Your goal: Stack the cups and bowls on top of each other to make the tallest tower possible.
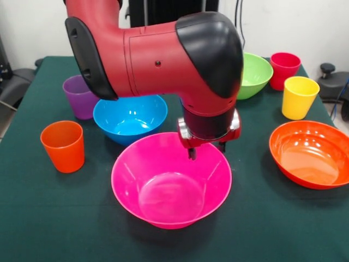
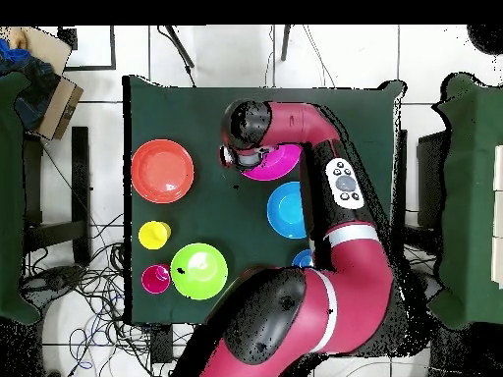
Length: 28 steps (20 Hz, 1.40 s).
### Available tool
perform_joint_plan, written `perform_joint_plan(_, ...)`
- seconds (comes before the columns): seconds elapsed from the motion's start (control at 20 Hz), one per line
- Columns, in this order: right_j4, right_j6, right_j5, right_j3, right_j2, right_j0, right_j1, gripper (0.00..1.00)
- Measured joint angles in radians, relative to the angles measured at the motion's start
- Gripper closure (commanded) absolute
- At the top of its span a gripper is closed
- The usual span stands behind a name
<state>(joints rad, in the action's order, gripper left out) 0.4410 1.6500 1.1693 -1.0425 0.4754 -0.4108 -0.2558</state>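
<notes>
Over the far rim of the pink bowl (image 1: 171,181), the Sawyer arm's hand (image 1: 206,148) hangs with its tips just inside the bowl's mouth; the fingers are spread, and nothing shows in its grip. On the green tabletop (image 1: 71,218) in the front view, the pink bowl sits nearest the camera at centre. Behind it to the left stands the blue bowl (image 1: 130,118), with the purple cup (image 1: 79,97) just beyond and the orange cup (image 1: 63,146) apart at the left. At the right lies the orange bowl (image 1: 311,154), shallow and wide, with the yellow cup (image 1: 299,97) behind it, the red cup (image 1: 284,70) farther back and the green bowl (image 1: 254,75) beside that, partly hidden by the arm's elbow. All pieces stand upright and separate, none stacked. From overhead, the arm (image 2: 324,265) covers most of the pink bowl (image 2: 280,165), and the blue bowl (image 2: 285,209) sits just below it.
</notes>
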Motion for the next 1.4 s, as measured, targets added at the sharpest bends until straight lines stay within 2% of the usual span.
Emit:
perform_joint_plan(0.55, 0.114, 0.000, 0.000, 0.002, -0.038, 0.049, -0.005, 0.00)
perform_joint_plan(1.4, 0.121, 0.000, 0.000, 0.002, -0.046, 0.050, -0.008, 0.00)
